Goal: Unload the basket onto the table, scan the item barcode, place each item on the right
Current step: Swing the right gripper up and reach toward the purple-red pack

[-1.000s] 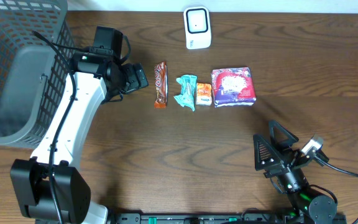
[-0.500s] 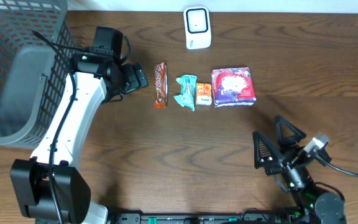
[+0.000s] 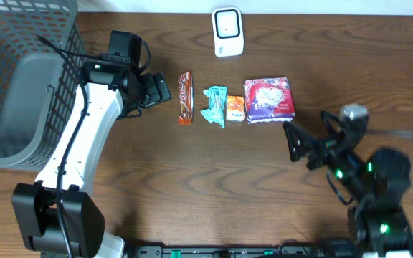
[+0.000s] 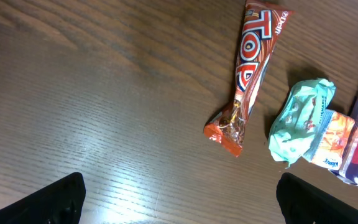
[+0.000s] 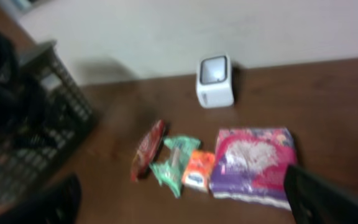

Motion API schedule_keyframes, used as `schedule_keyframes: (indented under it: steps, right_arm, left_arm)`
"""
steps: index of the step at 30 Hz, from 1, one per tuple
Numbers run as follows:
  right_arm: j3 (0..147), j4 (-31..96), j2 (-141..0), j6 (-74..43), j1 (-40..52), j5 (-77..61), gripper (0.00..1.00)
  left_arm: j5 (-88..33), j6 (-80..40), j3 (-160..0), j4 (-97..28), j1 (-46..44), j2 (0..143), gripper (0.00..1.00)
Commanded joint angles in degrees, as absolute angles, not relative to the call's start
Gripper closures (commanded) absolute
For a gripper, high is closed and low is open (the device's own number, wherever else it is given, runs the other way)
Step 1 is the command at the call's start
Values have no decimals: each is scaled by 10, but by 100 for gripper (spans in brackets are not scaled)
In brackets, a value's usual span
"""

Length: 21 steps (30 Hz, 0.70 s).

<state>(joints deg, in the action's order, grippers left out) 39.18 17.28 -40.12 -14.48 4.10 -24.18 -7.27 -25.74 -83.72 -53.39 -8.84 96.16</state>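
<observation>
Likely the purple pack [image 3: 269, 99] is the item to take. It lies flat at the right end of a row with the orange packet [image 3: 235, 109], teal packet [image 3: 215, 105] and chocolate bar [image 3: 185, 97], below the scanner [image 3: 228, 31]. The right gripper [image 3: 307, 136] hangs near it, fingers spread wide and empty; the left gripper [image 3: 158, 90], equally spread and empty, sits beside the chocolate bar. Best to grip the pack's edges away from the orange packet just beside it, leaving its faces uncovered for the scanner.
</observation>
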Motion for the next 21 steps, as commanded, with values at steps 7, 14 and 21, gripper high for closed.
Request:
schedule_keyframes:
  steps: [7,14,21]
  right_arm:
    - [662,462,-650,-31,41,-235,1]
    - [739,572,-765,-21,41,-235,1]
    - [739,587,-781,-21,41,-235,1]
  left_arm:
    - [-66,-258,-842,-535,-88,962,2]
    - [-66,-258,-842,-535,-88,962,2]
    - [-66,-258,-842,-535,-88,962,2]
